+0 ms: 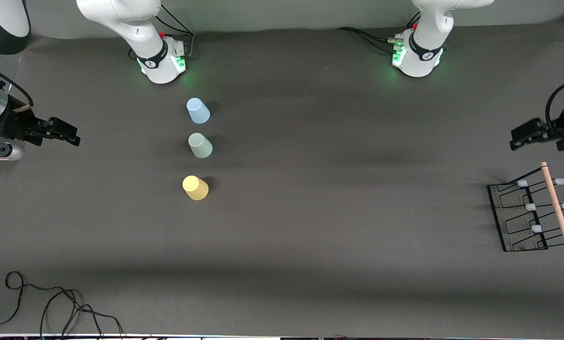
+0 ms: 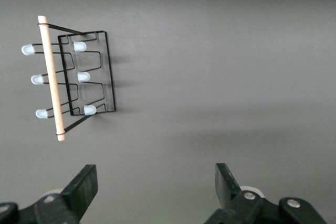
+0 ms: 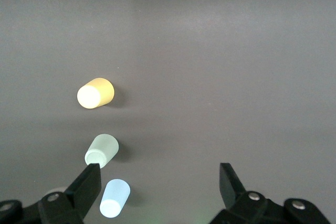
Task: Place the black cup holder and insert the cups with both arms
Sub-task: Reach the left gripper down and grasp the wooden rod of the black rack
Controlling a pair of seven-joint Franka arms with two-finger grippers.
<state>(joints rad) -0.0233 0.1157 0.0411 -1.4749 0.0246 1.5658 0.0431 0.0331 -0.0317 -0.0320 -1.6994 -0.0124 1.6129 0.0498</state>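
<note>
The black cup holder [image 1: 532,215] stands on the table at the left arm's end, its wooden rod handle [image 1: 556,205] on top; it also shows in the left wrist view [image 2: 86,77]. Three cups stand upside down in a row in front of the right arm's base: the light blue cup [image 1: 198,111], the pale green cup [image 1: 200,145] and the yellow cup [image 1: 195,187], the yellow one nearest the front camera. They also show in the right wrist view: blue [image 3: 114,198], green [image 3: 102,150], yellow [image 3: 95,93]. My left gripper [image 1: 517,139] [image 2: 156,182] is open and empty over bare table beside the holder. My right gripper [image 1: 71,134] [image 3: 159,182] is open and empty over the right arm's end of the table, apart from the cups.
The table is covered with a dark grey mat [image 1: 333,189]. The arms' round bases [image 1: 161,63] [image 1: 416,56] stand along the edge farthest from the front camera. A loose black cable [image 1: 50,302] lies at the corner nearest the front camera, at the right arm's end.
</note>
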